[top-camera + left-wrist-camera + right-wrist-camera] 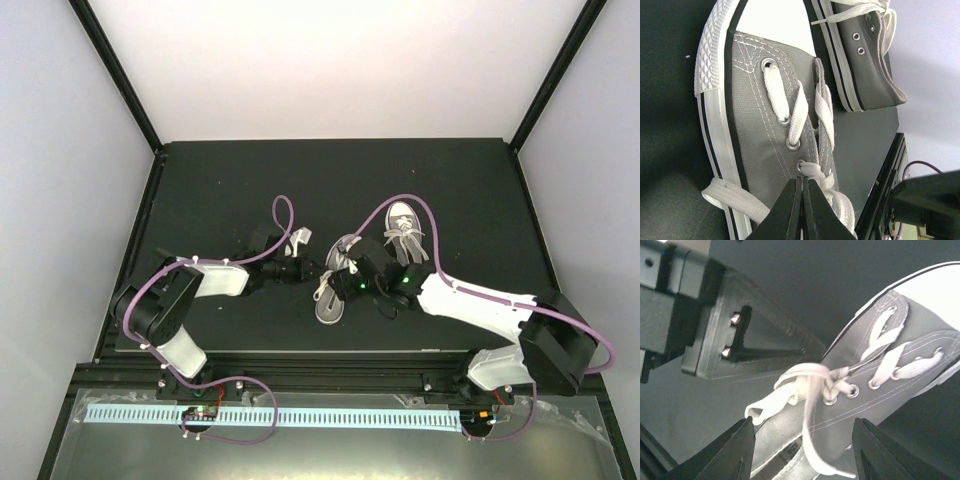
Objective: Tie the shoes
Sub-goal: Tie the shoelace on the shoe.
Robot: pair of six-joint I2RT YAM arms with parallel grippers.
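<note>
Though closed, left jaws at lace (pixel 815 172)

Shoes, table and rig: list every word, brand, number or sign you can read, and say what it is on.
No text can be read anywhere, so there is nothing to quote.
Grey sneaker, inside its opening: dark print, too blurred to read.
Second sneaker: no marking shows.
</note>
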